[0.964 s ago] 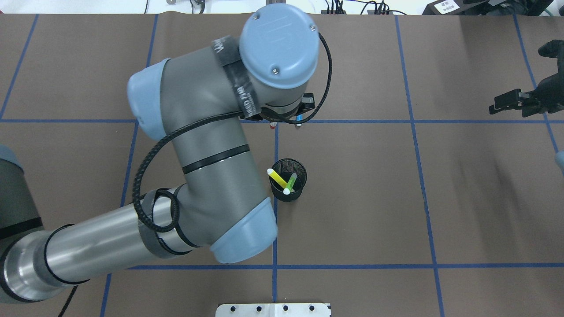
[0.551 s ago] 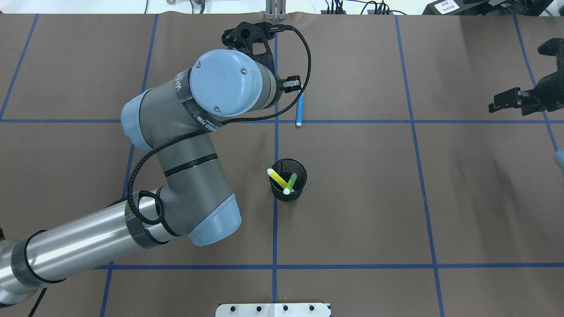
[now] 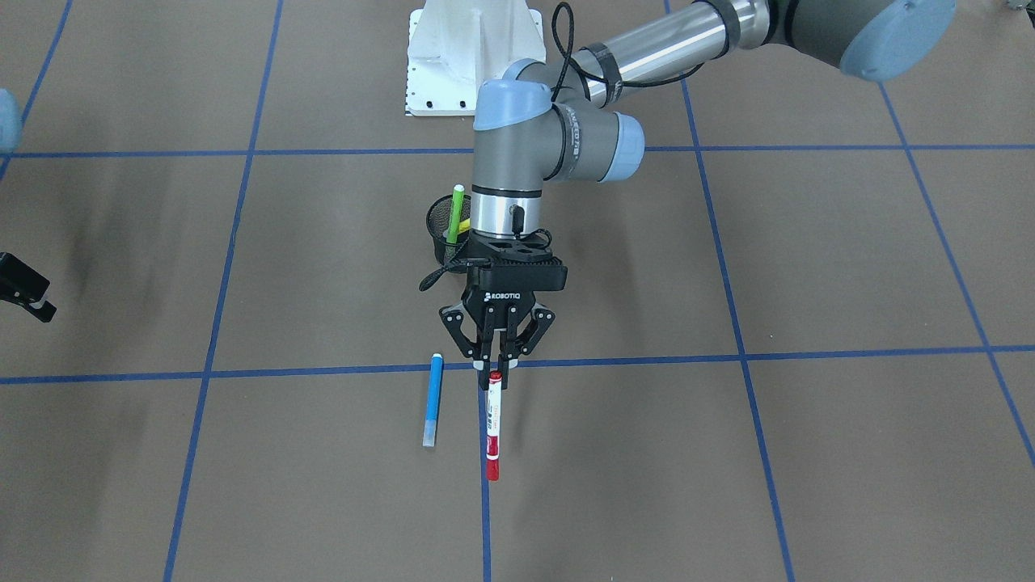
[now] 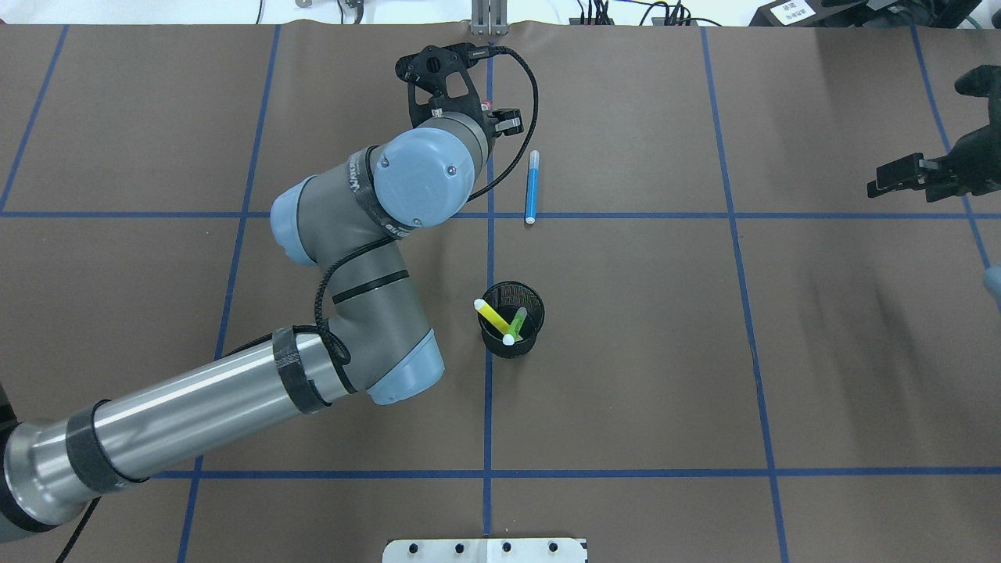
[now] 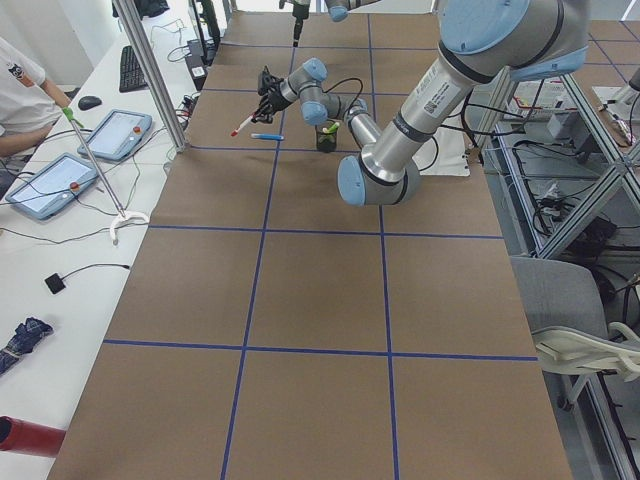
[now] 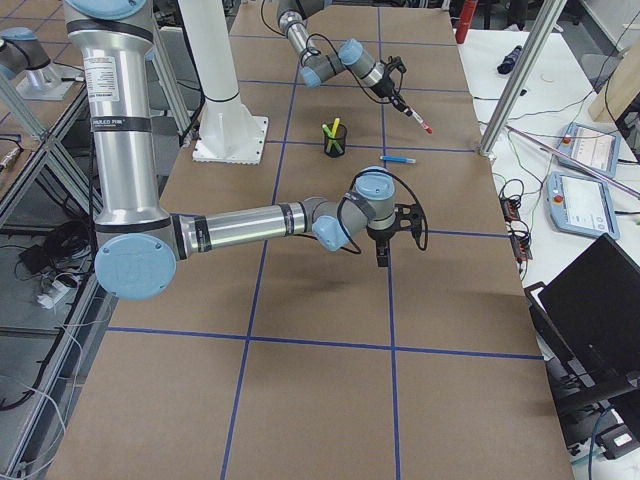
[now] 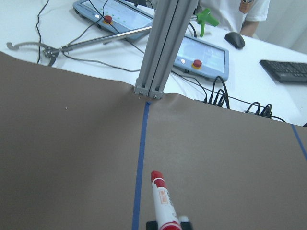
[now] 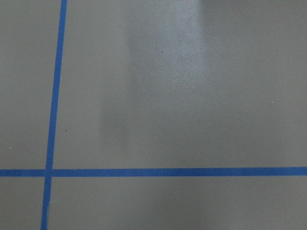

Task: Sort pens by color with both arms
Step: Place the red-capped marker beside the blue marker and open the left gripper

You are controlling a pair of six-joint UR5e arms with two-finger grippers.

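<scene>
Fingers of left gripper (image 3: pixel 495 357) are pinched tight on red-cap pen (image 3: pixel 492 424), low centre of front-facing view. Pen runs along a blue tape line (image 3: pixel 486 525). Grip is at pen's back end; white barrel & red cap stick out past the fingertips twd bottom of frame. In both side views pen slopes down away from the claw; can't tell if cap end touches table (image 4: pixel 626 391). Left-wrist cam has it bottom centre, cap pointing up-frame beside the tape line. Left arm (image 4: pixel 352 234) comes in from lower left of overhead view and bends up to top centre, where its wrist hides most of the claw.

Blue pen (image 3: pixel 433 400) lies flat on table just beside red-cap pen, on its left in front-facing view, roughly parallel, not touching. Overhead it's upper centre, lower end crossing a horizontal tape line.

Green pen (image 4: pixel 515 324) & yellow pen (image 4: pixel 491 313) lean crossed in black mesh cup (image 4: pixel 508 349), mid-frame overhead.

Right gripper (image 4: pixel 884 184) sits at right edge of overhead view, upper part, well apart from all pens; open or closed, can't tell. Right-wrist cam: brown surface w/ tape cross.
</scene>
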